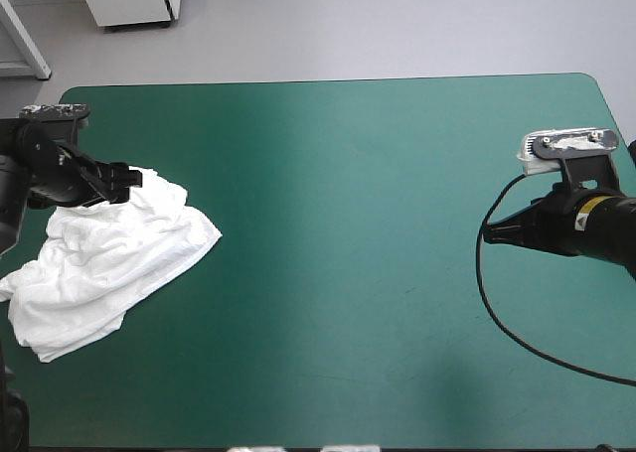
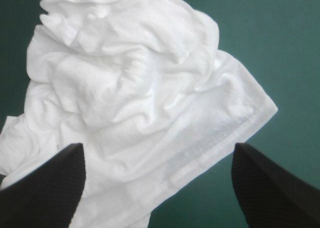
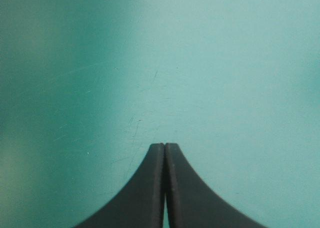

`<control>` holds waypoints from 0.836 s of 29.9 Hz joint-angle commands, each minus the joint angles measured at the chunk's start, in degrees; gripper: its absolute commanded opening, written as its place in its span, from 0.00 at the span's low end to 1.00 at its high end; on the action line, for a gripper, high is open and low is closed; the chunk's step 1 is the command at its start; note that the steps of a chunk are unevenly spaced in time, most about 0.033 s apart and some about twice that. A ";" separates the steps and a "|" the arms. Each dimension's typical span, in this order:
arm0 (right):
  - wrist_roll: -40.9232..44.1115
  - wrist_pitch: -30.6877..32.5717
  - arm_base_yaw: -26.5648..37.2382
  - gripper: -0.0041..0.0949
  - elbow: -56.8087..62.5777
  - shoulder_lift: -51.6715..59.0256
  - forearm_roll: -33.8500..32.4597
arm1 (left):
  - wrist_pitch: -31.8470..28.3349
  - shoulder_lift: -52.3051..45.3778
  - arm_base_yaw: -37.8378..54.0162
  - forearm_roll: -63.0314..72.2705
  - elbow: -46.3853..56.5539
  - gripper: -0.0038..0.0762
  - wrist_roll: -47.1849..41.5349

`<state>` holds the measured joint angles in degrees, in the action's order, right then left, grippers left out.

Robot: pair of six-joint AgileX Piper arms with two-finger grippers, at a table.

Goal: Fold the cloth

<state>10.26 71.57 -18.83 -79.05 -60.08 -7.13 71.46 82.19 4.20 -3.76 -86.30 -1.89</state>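
Left claw (image 1: 127,181) hangs spread wide at the left of the frame in the overhead view, its two black fingers (image 2: 50,188) standing well apart with nothing gripped between them, poised over the upper end of the white T-shirt (image 1: 109,263). The garment lies as a crumpled heap in the lower left of that frame, near the left edge of the teal-green tabletop (image 1: 348,224), creased and bunched, with no sleeve or collar clearly told apart. Seen along the left claw, a stitched hem (image 2: 210,153) runs across the space between the open fingers, and one corner of the fabric lies flat on the cover beside it; whether the fingers touch the cloth cannot be told. Right claw (image 1: 489,233) sits at the right of the frame, well apart from the shirt, its fingers pressed together into a single point and holding nothing, with only bare cover ahead of it. Judging by the heap, the folding has not yet begun: only the hem edge and one corner lie flat, no fold looks made, and the whole job appears to lie ahead, namely taking hold, laying the shirt out, and doubling it over into a bundle. The open left claw over the hem suggests a first grasp is the step in hand. No container of any kind shows on the tabletop.
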 commanded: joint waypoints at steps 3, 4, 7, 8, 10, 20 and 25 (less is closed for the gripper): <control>-1.41 -0.67 0.42 0.02 -1.77 0.55 -2.81 | -0.27 5.51 5.12 3.76 -1.63 0.78 -2.03; -1.67 -0.52 0.42 0.02 -1.77 0.55 -3.41 | -0.72 6.68 6.46 5.69 -1.63 0.78 -1.47; -2.56 -0.24 0.42 0.02 -1.77 0.55 -4.74 | -1.47 9.74 8.83 8.11 -1.63 0.78 -1.06; -2.69 -0.24 0.42 0.02 -1.77 0.55 -4.98 | -1.75 11.06 9.43 7.13 -1.63 0.78 -1.06; -2.69 -0.24 0.42 0.02 -1.77 0.55 -5.32 | -2.87 12.75 9.83 6.25 -1.63 0.78 -1.18; -3.32 -0.12 0.42 0.02 -1.77 0.55 -5.88 | -9.99 24.79 10.33 4.10 -1.63 0.78 -2.04; -4.39 -0.12 0.42 0.02 -1.77 0.55 -6.98 | -12.03 28.94 10.33 4.51 -1.63 0.77 -2.04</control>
<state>6.86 71.57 -18.83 -79.05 -60.13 -11.84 61.48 112.15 14.39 0.00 -86.60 -3.38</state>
